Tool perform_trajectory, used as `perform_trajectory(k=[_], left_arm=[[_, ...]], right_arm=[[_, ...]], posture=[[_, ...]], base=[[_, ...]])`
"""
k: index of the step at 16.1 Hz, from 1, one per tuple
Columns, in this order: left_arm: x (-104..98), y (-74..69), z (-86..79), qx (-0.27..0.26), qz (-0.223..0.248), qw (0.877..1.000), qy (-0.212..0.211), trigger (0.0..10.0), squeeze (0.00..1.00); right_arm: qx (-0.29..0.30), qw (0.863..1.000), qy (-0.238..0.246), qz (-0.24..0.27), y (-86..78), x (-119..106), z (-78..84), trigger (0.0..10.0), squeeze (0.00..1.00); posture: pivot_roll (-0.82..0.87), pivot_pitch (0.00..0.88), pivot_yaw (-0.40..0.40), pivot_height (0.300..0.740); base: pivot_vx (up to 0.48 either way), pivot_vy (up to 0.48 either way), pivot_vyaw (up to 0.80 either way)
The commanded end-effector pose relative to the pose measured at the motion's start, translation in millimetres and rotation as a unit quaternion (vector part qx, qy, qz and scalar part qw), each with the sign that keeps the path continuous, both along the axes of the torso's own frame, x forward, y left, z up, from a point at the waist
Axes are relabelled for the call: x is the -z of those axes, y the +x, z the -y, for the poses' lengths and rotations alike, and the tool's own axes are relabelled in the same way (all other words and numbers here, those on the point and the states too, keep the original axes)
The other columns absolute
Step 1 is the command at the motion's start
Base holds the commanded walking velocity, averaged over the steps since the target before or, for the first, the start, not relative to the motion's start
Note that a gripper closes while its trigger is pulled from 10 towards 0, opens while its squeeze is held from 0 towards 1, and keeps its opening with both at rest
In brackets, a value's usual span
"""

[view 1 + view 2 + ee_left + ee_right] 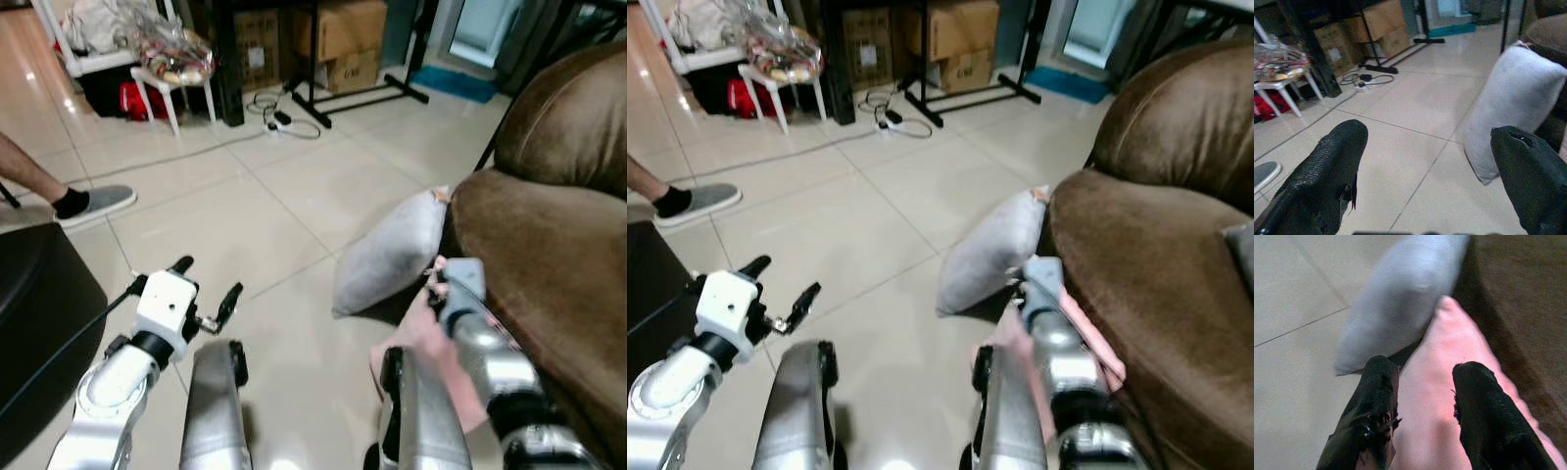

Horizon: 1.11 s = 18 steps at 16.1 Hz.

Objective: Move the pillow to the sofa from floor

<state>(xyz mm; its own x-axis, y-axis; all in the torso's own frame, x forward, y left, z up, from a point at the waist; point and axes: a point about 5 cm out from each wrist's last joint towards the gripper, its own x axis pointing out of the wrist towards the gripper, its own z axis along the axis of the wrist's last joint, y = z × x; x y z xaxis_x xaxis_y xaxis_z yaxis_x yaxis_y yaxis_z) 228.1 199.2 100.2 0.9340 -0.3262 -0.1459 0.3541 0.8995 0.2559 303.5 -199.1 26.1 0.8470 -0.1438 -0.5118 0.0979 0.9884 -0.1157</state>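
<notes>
**Pink pillow under the open right gripper beside the sofa**

The right gripper point(1422, 396) was low at the front of the brown sofa point(549, 245), and its two black fingers point(1376, 401) were apart over a pink pillow point(1444, 362). The pillow showed between the fingers, with its upper corner touching the dark edge of the sofa seat. In the head views the pink fabric showed around the right forearm, near the floor and just beside the sofa front.

A second pillow, the grey pillow point(392, 253), leaned tilted against the front corner of the sofa. Its lower edge was on the tiled floor point(245, 215) and its top corner touched the seat edge. It lay just beyond the pink pillow, and I could not tell if the two were touching.

The left gripper point(206, 291) was raised above the floor, well apart from both pillows. Its fingers point(1327, 166) were spread wide and held nothing; between them the wrist view showed bare tiles and the grey pillow.

At the robot's left side was a dark rounded object point(39, 313). Further away a person's foot in a grey shoe point(98, 204) stood on the tiles. At the back were cardboard boxes point(338, 39), a black stand point(343, 93), cables point(284, 122) on the floor and a small white table point(162, 83) with a wrapped bundle on it.
</notes>
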Motion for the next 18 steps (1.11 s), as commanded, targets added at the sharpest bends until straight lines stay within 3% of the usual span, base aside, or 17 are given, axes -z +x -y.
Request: perform_trajectory(k=[1, 4, 7, 13, 14, 17, 18], left_arm=[[-5, 0.4, 4.0, 0.022, 0.001, 1.0, -0.001, 10.0, 0.0], [-14, -5.5, 4.2, 0.064, -0.006, 0.998, 0.012, 10.0, 0.0], [-25, -10.9, 0.0, 0.1, -0.017, 0.994, 0.027, 10.0, 0.0], [-53, -25.8, -6.1, 0.144, -0.033, 0.988, 0.032, 10.0, 0.0], [-60, -33.0, -9.1, 0.155, -0.042, 0.986, 0.04, 10.0, 0.0], [-62, -43.7, -12.3, 0.161, -0.064, 0.984, 0.046, 10.0, 0.0], [-62, -44.7, -12.1, 0.162, -0.068, 0.983, 0.046, 10.0, 0.0]], right_arm=[[0.025, 1.0, -0.003, 0.004, 2.5, -1, 9.5, 10.0, 1.0], [0.051, 0.997, -0.061, -0.023, 4.8, 1, 37.9, 10.0, 1.0], [0.049, 0.994, -0.081, -0.054, -0.2, 7, 49.0, 10.0, 1.0], [0.05, 0.989, -0.11, -0.082, -5.0, 12, 56.6, 10.0, 1.0], [0.061, 0.985, -0.132, -0.094, -7.8, 13, 61.8, 10.0, 0.0], [0.065, 0.976, -0.156, -0.138, -18.6, 21, 68.0, 10.0, 0.0], [0.063, 0.976, -0.156, -0.14, -19.1, 22, 67.9, 9.4, 0.0]], posture=[[0.08, 0.0, -0.015, 0.447], [0.12, 0.0, -0.015, 0.447], [0.16, 0.0, -0.003, 0.447], [0.23, 0.116, 0.022, 0.447], [0.25, 0.142, 0.032, 0.447], [0.26, 0.154, 0.043, 0.447], [0.26, 0.154, 0.043, 0.447]], base=[[0.0, 0.0, 0.0], [0.0, 0.0, 0.0], [0.0, 0.0, 0.0], [0.0, 0.0, 0.0], [0.0, 0.0, 0.0], [0.0, 0.0, 0.0], [0.0, 0.0, 0.0]])
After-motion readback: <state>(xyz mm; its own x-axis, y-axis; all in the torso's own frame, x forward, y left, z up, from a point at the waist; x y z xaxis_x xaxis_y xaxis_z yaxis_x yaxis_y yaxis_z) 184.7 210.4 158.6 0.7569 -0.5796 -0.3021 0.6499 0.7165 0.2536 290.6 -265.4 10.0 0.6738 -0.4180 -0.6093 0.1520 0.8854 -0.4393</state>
